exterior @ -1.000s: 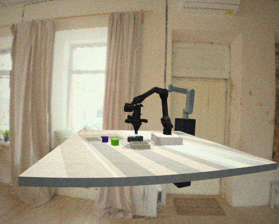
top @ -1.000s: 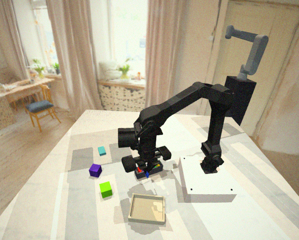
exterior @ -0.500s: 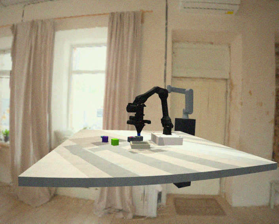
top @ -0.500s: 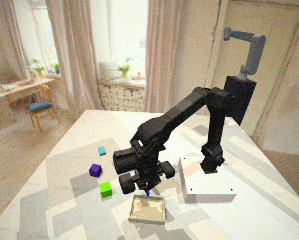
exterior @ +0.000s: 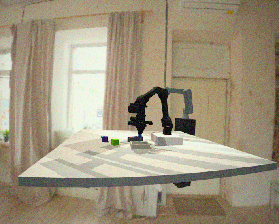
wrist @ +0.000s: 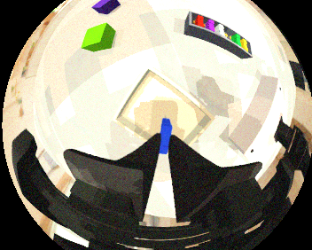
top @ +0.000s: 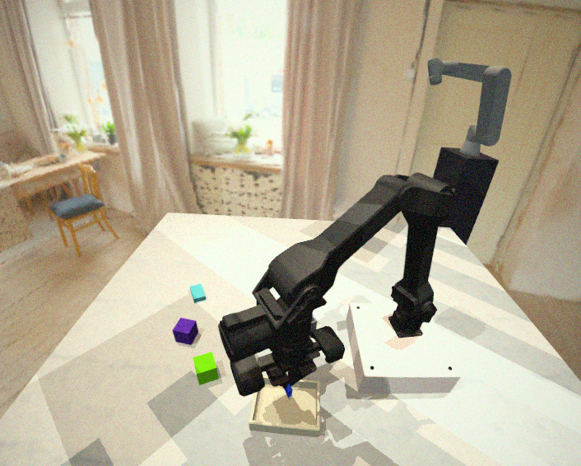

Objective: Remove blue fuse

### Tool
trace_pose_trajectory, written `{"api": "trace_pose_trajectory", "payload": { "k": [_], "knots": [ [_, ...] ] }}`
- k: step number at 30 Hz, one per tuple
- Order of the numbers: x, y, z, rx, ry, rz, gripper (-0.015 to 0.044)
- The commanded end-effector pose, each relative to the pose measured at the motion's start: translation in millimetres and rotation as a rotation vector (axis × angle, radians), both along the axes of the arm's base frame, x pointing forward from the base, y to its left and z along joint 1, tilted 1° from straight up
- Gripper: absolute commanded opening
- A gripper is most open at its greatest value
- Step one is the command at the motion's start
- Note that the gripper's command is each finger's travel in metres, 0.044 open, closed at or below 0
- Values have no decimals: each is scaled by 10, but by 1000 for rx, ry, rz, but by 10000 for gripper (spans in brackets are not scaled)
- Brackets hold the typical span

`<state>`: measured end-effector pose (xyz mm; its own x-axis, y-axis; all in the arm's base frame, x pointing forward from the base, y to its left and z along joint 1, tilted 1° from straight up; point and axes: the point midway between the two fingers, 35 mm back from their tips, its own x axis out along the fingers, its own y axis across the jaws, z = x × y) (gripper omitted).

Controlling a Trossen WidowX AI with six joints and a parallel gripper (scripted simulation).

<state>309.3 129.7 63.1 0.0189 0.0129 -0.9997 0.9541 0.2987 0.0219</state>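
Note:
My gripper (top: 288,385) (exterior: 140,134) (wrist: 164,138) is shut on the blue fuse (top: 289,391) (exterior: 140,135) (wrist: 165,135) and holds it upright a little above the shallow beige tray (top: 257,410) (exterior: 139,146) (wrist: 128,108). The fuse hangs over the tray's inside, near its far edge. The dark fuse block (exterior: 132,139) (wrist: 218,35) with several coloured fuses stands behind the tray; in the top view my arm hides it.
A green cube (top: 205,367) (exterior: 114,141) (wrist: 98,36), a purple cube (top: 185,330) (exterior: 104,139) (wrist: 105,4) and a small cyan block (top: 197,292) lie left of the tray. The arm's white base plate (top: 411,373) (exterior: 166,139) is to the right.

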Motion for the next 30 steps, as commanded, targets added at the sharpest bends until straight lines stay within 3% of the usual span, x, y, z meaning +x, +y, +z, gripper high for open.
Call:
{"api": "trace_pose_trajectory", "payload": {
  "k": [1,20,30],
  "knots": [
    [-8,7,-79,2,4,-5,0],
    [-11,8,-343,2,5,-5,0],
    [-1,6,-308,-1,2,0,263]
  ]
}}
